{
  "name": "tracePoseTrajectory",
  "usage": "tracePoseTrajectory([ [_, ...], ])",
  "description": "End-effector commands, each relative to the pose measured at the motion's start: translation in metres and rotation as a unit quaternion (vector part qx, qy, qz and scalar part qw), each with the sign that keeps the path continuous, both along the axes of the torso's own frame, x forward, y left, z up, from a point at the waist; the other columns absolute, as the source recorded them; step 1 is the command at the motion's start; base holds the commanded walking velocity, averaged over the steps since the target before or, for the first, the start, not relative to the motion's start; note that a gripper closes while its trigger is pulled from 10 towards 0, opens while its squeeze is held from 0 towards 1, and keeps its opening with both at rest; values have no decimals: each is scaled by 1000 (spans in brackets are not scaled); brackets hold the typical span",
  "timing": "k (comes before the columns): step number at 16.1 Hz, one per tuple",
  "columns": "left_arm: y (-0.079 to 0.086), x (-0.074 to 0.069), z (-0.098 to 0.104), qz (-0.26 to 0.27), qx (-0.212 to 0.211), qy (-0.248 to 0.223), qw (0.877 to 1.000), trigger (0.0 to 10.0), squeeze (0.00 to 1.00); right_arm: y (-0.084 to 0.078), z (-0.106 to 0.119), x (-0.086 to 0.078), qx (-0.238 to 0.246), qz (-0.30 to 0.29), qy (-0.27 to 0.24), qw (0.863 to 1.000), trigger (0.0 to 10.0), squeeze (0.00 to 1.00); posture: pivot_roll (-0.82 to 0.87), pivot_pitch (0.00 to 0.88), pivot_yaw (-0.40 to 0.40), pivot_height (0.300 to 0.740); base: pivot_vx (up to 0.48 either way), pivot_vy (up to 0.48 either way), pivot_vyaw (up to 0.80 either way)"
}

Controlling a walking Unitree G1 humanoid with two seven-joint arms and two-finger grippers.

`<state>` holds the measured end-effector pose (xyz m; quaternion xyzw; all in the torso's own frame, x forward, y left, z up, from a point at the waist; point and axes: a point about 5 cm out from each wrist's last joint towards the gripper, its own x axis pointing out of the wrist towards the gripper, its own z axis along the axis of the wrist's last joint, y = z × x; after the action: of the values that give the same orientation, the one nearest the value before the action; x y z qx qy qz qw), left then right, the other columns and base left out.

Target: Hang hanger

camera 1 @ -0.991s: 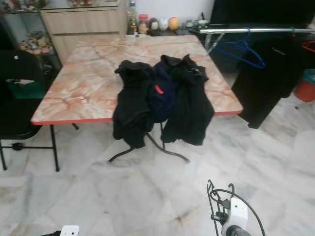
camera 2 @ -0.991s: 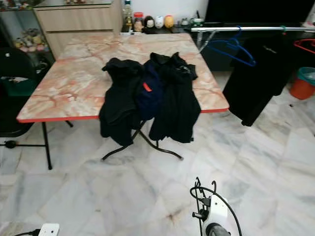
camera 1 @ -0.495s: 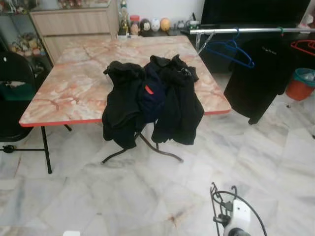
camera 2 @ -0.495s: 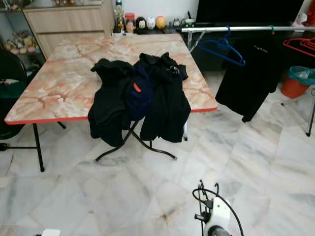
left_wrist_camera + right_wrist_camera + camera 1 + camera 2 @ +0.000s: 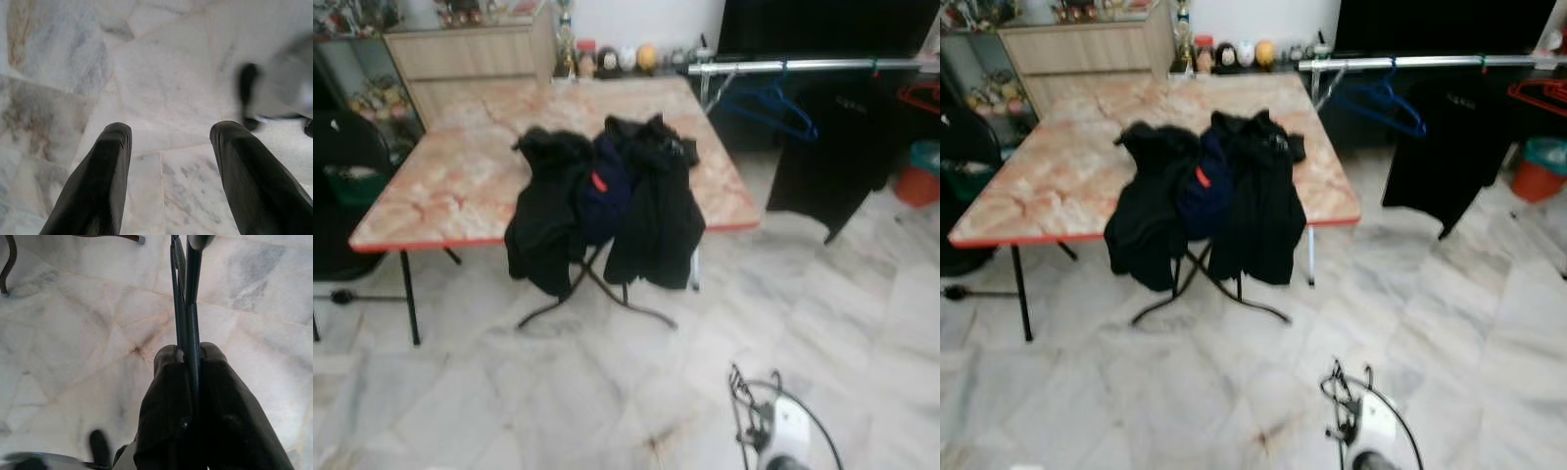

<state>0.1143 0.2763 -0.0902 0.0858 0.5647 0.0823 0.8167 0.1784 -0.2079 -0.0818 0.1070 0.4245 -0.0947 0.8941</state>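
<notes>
My right gripper [image 5: 190, 352] is shut on a thin dark hanger [image 5: 188, 293], held low over the marble floor. The hanger's dark wire [image 5: 744, 401] also rises beside my right arm [image 5: 785, 439] in the left eye view. A silver clothes rail [image 5: 803, 66] runs across the back right. On it hang a blue hanger [image 5: 769, 101], a black shirt [image 5: 837, 147] and a red hanger [image 5: 920, 95]. My left gripper [image 5: 168, 134] hangs open above the floor with nothing between its fingers.
A marble-patterned folding table [image 5: 450, 186] stands ahead, with dark clothes [image 5: 607, 206] draped over its front edge. A black chair [image 5: 342, 196] is at the left and a wooden cabinet [image 5: 470, 54] behind. An orange bin [image 5: 920, 176] sits at the far right.
The whole picture has shifted and blurred as the camera moves. The hanger stays in my right gripper.
</notes>
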Motion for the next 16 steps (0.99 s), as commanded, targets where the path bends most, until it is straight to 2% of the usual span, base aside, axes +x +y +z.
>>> tracePoseTrajectory([
  [1, 14, -2, 5, -2, 14, 5, 1000, 10000, 0, 7, 0, 3, 6, 3, -5, 1000, 10000, 0, 27, 0, -8, 719, 0, -480, 0],
  [6, 16, -1, 6, -6, 17, 6, 1000, 10000, 0, 8, 0, 2, 9, 2, -4, 1000, 10000, 0, 28, 0, -10, 719, 0, -480, 0],
  [11, 1, 10, 3, -15, 9, 1, 1000, 10000, 0, 11, 0, 3, 12, 4, -5, 1000, 10000, 0, 29, 0, -8, 719, 0, -480, 0],
  [16, -6, 14, 2, -20, 4, -2, 1000, 10000, 0, 12, 0, 4, 13, 5, -5, 1000, 10000, 0, 31, 0, -11, 719, 0, -480, 0],
])
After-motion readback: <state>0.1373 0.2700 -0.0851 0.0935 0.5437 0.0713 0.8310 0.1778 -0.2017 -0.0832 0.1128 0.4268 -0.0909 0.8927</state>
